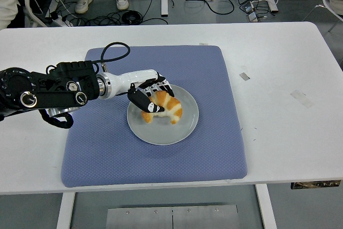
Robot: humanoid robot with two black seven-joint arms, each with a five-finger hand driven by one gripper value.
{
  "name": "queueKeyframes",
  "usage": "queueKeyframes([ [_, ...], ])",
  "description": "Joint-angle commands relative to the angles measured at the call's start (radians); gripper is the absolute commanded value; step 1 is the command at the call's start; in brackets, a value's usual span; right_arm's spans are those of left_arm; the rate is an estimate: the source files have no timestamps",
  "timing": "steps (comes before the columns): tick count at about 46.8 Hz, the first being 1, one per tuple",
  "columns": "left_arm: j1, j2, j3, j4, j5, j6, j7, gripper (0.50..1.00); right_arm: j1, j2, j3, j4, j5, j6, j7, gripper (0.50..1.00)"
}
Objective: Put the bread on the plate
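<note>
From the head view I see my left hand (pixel 150 97) reaching in over the grey plate (pixel 185 130), its fingers (pixel 140 99) curled around the croissant-shaped bread (pixel 167 106). The bread sits on the plate, near its centre. The plate rests on a blue mat (pixel 107 154) on the white bench (pixel 284 68).

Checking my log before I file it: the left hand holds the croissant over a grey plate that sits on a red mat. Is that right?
Not quite: the mat is blue, not red, as the head view shows. The rest stands: the left hand holds the croissant over the grey plate.
</note>
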Motion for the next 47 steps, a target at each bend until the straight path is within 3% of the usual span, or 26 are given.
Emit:
queueKeyframes([
  [1,0.008,-0.020,0.000,0.005,-0.002,0.009,0.000,0.500,0.000,0.000,0.000,0.000,0.000,0.000,0.000,1.000],
  [47,0.000,-0.015,0.018,0.016,-0.005,0.007,0.000,0.500,0.000,0.000,0.000,0.000,0.000,0.000,0.000,1.000],
])
